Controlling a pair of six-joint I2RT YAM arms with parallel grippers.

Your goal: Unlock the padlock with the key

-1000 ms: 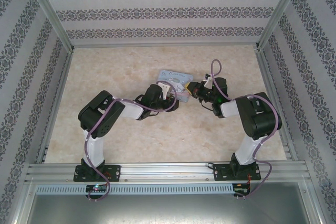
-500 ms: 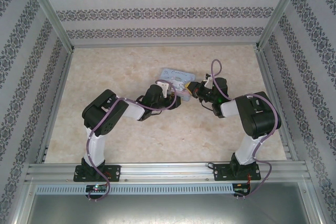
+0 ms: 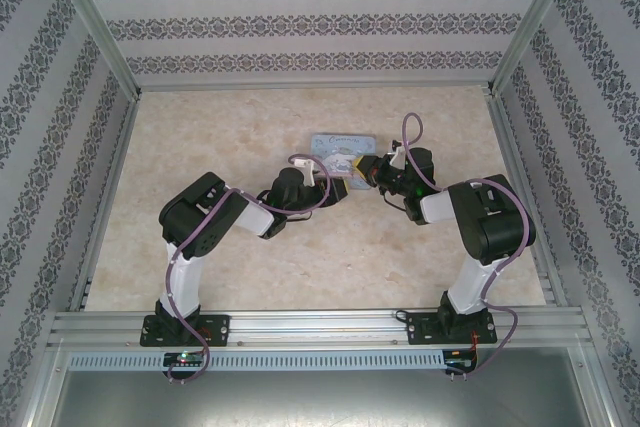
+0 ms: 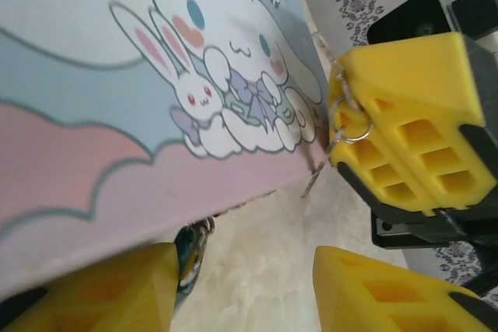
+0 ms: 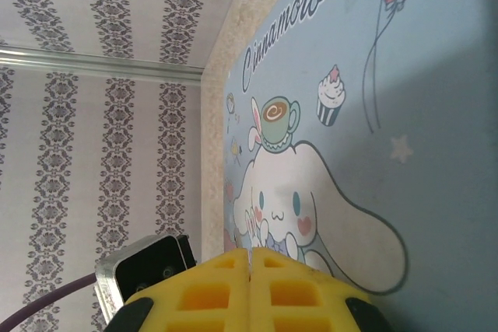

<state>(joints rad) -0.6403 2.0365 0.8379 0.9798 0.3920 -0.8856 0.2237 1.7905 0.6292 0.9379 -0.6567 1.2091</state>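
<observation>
While left gripper [image 4: 247, 266] holds its jaws half apart, teal padlock [image 4: 191, 258] against one finger, at the Cinnamoroll tin [image 4: 117, 153] edge; right gripper [image 5: 249, 262] clamped tight on the key [image 4: 315, 176] by its ring, dangling beside the tin

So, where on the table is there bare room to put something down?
Bare: the far-left part of the table, between the left wall and the cartoon tin; also the near strip between the left arm base and the right arm base. Crowded: the middle, where the left pincer and the right pincer meet at the tin's near edge.
</observation>
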